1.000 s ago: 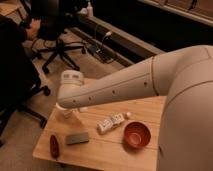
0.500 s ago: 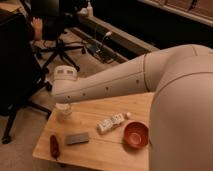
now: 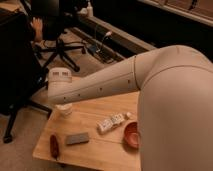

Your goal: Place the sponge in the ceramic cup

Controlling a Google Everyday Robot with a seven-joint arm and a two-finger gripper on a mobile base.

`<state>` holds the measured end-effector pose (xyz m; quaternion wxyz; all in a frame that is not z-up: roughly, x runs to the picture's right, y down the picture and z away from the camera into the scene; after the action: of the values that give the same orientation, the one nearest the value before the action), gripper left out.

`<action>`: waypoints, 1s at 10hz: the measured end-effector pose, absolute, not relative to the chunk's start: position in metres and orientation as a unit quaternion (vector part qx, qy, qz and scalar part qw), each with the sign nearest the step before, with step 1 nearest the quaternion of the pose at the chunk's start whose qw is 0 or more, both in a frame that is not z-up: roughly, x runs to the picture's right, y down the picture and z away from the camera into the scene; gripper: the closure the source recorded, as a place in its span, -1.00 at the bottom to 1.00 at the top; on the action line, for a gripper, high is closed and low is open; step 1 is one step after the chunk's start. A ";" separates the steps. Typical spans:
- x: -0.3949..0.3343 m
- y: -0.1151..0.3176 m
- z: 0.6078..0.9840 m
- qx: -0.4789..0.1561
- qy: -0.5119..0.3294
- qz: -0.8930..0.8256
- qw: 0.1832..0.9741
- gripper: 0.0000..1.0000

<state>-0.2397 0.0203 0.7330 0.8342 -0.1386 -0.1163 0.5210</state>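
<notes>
A grey sponge (image 3: 77, 138) lies flat on the wooden table (image 3: 100, 150), near its front left. At the table's back left corner stands a pale ceramic cup (image 3: 64, 109). My gripper (image 3: 61, 94) is at the end of the long pale arm, right above the cup and well behind the sponge. The arm's end blocks the view of anything the gripper may hold.
A red bowl (image 3: 132, 135) sits at the right of the table, with a white packet (image 3: 110, 122) in the middle. A dark red object (image 3: 54, 145) lies at the front left edge. Office chairs (image 3: 60, 45) stand on the floor behind.
The arm's end has shifted a little to the left, still near the cup. The sponge has stayed where it was.
</notes>
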 end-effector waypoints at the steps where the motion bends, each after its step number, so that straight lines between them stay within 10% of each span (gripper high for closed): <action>1: -0.246 0.021 0.735 -0.142 -0.123 0.519 0.834 1.00; 10: -0.252 0.038 0.781 -0.152 -0.125 0.509 0.838 1.00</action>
<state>-0.2515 0.0381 0.7808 0.8381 -0.1522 -0.1251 0.5087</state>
